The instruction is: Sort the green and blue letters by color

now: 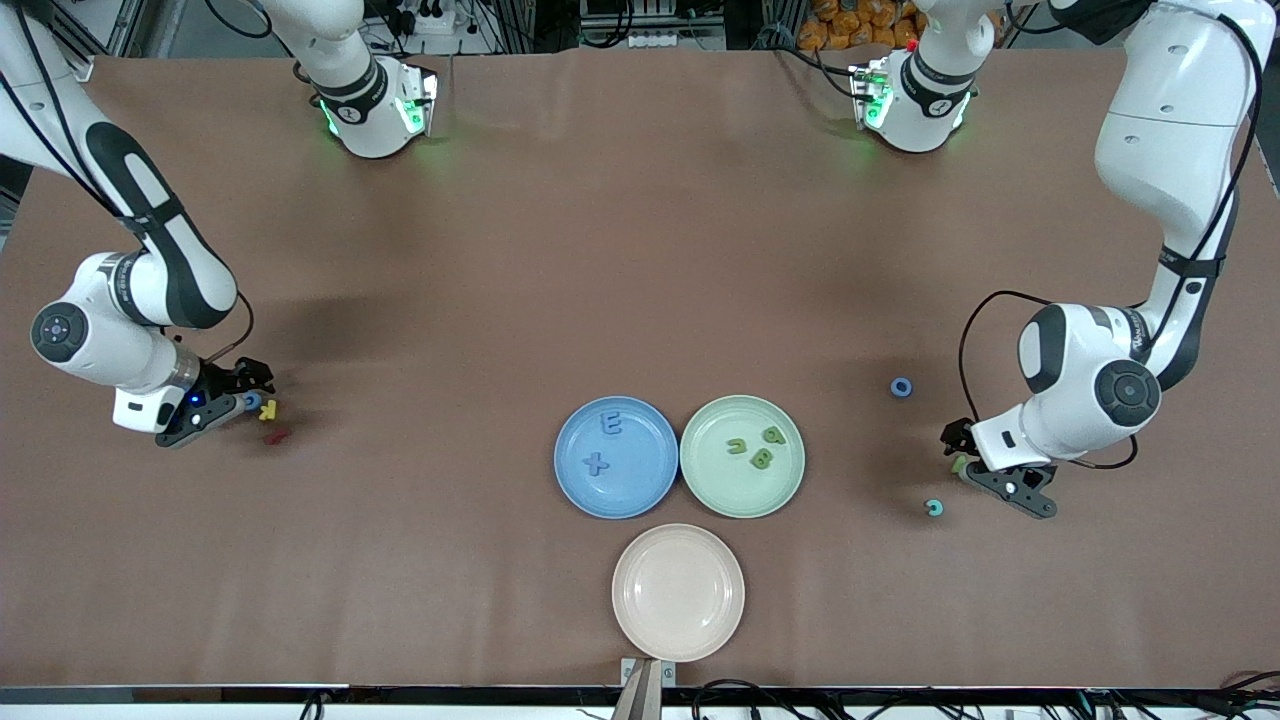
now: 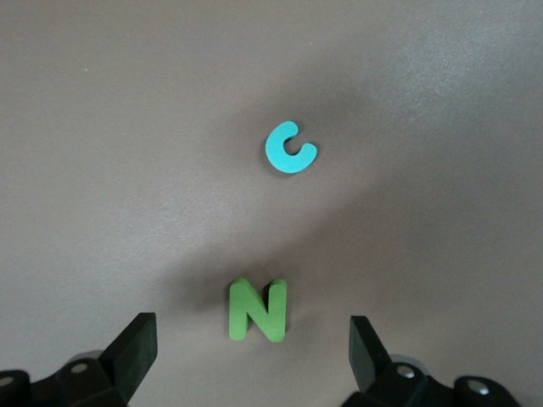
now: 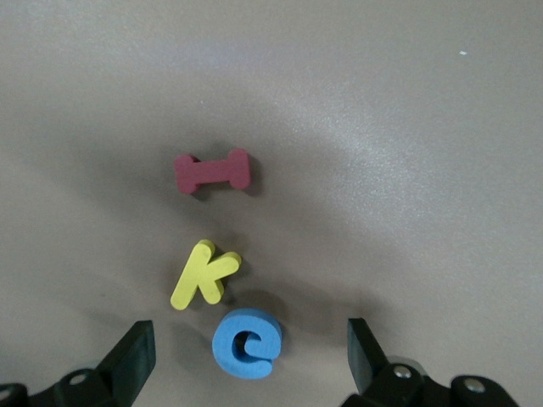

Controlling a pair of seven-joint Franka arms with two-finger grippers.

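Brown worktop (image 1: 640, 250): blue plate (image 1: 575, 480) holds two letters, green plate (image 1: 720, 490) three; left pincer (image 2: 251, 343) open over green N (image 2: 258, 309), right pincer (image 3: 250, 348) open over blue letter (image 3: 246, 342); blue ring (image 1: 901, 387) remains at the green plate's 2 o'clock.

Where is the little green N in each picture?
Front view: green N peeks out on the table at the left gripper, toward the left arm's end.
Left wrist view: green N lies between the open fingers.
Right wrist view: not in it.
Shared landmark: the teal C beside it.
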